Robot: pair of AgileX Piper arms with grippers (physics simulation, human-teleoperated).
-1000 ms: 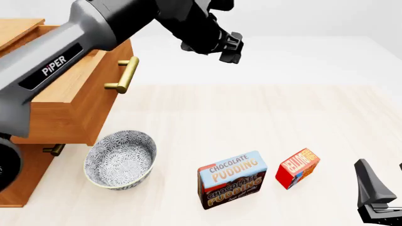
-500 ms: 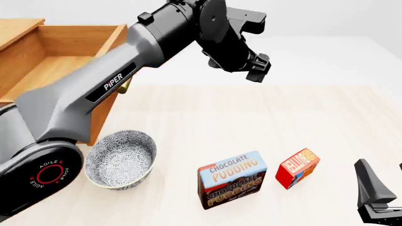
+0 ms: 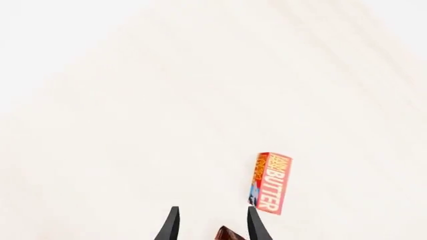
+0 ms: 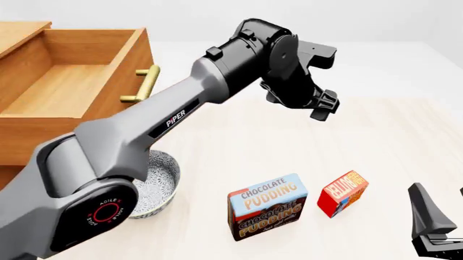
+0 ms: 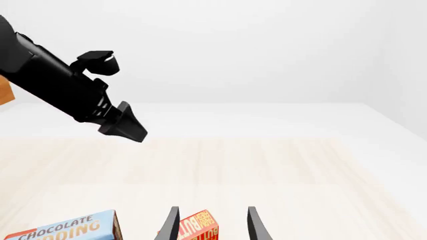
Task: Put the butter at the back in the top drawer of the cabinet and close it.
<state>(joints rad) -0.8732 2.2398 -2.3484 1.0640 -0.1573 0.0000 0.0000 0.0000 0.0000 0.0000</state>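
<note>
The butter (image 4: pixel 343 193), a small red box, stands on the table at the front right, next to the Chocolate Pudding box (image 4: pixel 268 207). It also shows in the left wrist view (image 3: pixel 272 183) and in the right wrist view (image 5: pixel 199 228). My left gripper (image 4: pixel 324 106) is open and empty, high above the table, behind and a little left of the butter. My right gripper (image 4: pixel 437 216) is open and empty, low at the front right, right of the butter. The top drawer (image 4: pixel 65 86) of the cabinet (image 4: pixel 29 138) stands pulled out, its inside bare.
A patterned bowl (image 4: pixel 160 176) sits in front of the cabinet, partly hidden by my left arm. The drawer's brass handle (image 4: pixel 146 84) juts toward the table. The pudding box shows in the right wrist view (image 5: pixel 67 231). My left gripper crosses the right wrist view (image 5: pixel 123 125).
My left arm has swung to the right and down, away from the drawer handle and out over the table. More of the drawer's inside has come into sight. The right arm has not moved.
</note>
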